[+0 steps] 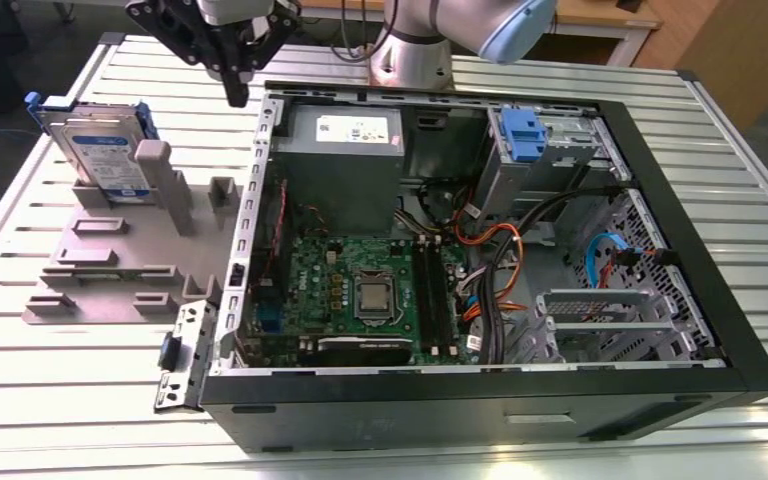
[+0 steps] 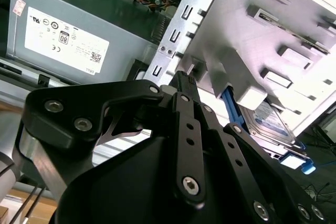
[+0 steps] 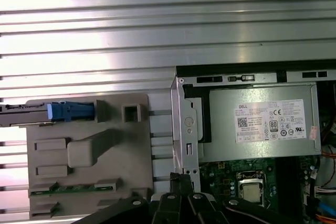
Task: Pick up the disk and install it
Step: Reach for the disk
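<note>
Exterior view counts one disk (image 1: 101, 150), one gripper (image 1: 236, 95) and one open computer case (image 1: 491, 400). Disk stands on edge in a grey fixture (image 1: 144, 255) at the case's ten o'clock, label facing five o'clock, long axis seemingly upright. First wrist view catches its blue carrier (image 3: 71, 111) edge-on. Gripper, closed and empty, hovers at the disk's two o'clock.

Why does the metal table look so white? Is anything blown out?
First wrist view: glare bleaches the ribbed table; second wrist view: the end effector looms dark up close while the grey fixture washes out; exterior view: even light, the disk clearly visible.
</note>
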{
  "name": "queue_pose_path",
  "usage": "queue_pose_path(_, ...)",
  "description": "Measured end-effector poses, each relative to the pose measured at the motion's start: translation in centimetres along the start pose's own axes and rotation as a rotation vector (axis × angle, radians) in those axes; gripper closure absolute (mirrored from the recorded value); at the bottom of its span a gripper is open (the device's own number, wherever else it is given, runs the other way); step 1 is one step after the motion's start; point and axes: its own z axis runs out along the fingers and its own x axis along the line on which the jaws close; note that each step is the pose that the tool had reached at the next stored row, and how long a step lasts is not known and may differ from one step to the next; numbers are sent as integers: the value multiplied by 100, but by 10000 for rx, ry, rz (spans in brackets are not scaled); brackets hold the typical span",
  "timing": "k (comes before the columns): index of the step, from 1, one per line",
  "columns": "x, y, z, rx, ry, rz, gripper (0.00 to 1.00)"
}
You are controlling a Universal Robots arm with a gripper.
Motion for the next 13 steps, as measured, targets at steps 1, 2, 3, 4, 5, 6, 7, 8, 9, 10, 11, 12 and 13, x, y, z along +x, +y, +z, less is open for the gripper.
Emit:
queue_pose_path(1,9,-1,1,0,0,0,89)
queue_pose_path(2,18,-1,2,1,0,0,89)
queue_pose_path(3,27,-2,3,1,1,0,89)
queue_pose_path(4,37,-3,4,1,0,0,89)
queue_pose_path(5,47,-4,5,1,1,0,89)
queue_pose_path(6,57,-5,6,1,1,-1,89)
queue_pose_path(7,68,-5,7,1,0,-1,89)
queue_pose_path(8,78,-6,8,1,1,-1,89)
queue_pose_path(9,88,-7,9,1,0,-1,89)
queue_pose_path(10,97,-8,11,1,0,-1,89)
queue_pose_path(11,106,-9,12,1,1,-1,89)
queue_pose_path(12,114,-9,13,0,0,0,89)
queue_pose_path(13,122,-10,13,0,0,-1,89)
